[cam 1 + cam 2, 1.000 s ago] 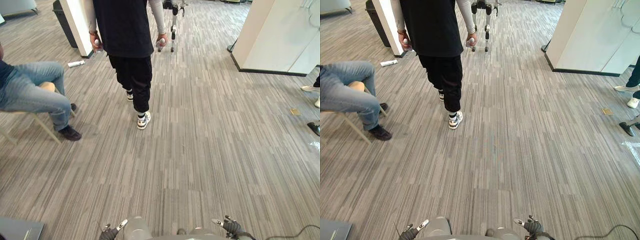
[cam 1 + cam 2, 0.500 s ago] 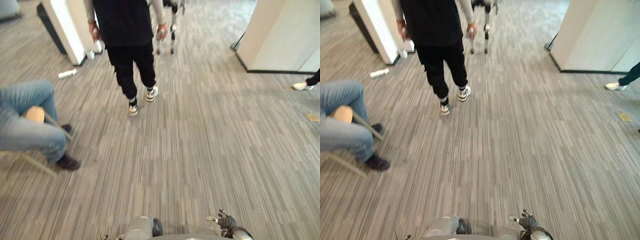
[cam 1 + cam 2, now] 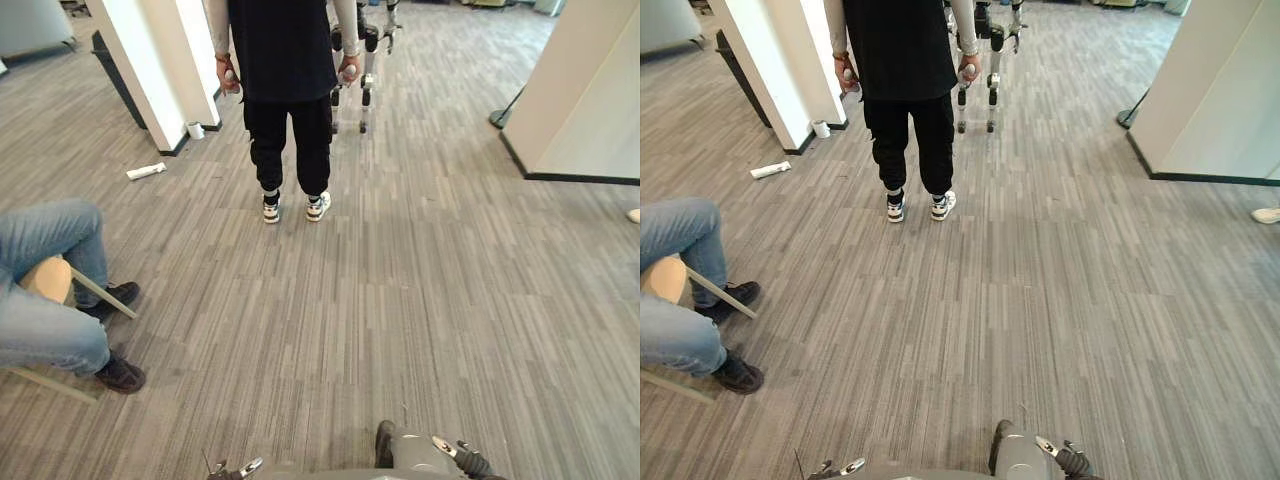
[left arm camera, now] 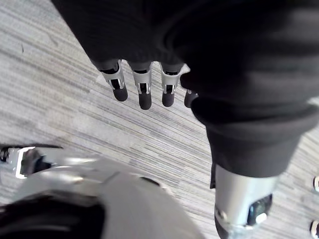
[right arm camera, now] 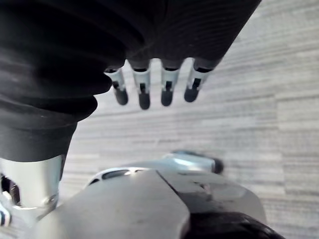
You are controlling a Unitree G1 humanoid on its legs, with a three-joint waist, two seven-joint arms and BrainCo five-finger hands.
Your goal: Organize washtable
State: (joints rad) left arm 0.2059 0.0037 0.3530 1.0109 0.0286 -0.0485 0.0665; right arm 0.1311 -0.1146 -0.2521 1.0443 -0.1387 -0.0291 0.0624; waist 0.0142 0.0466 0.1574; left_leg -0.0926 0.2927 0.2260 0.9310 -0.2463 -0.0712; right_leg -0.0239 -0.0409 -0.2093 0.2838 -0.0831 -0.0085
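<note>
Loosely open, both robot hands (image 4: pixel 145 95) (image 5: pixel 143 95) hang empty.

A grey striped carpet floor (image 3: pixel 430 290) runs across the whole room. At far left stands a white square pillar (image 3: pixel 150 60) with a dark base, a dark bin (image 3: pixel 115 72) just behind it. A cream partition wall (image 3: pixel 585 90) with black skirting rises at right. A pale wooden chair (image 3: pixel 48 278) stands at left, with a person in blue jeans (image 3: pixel 45 235) seated on it.
</note>
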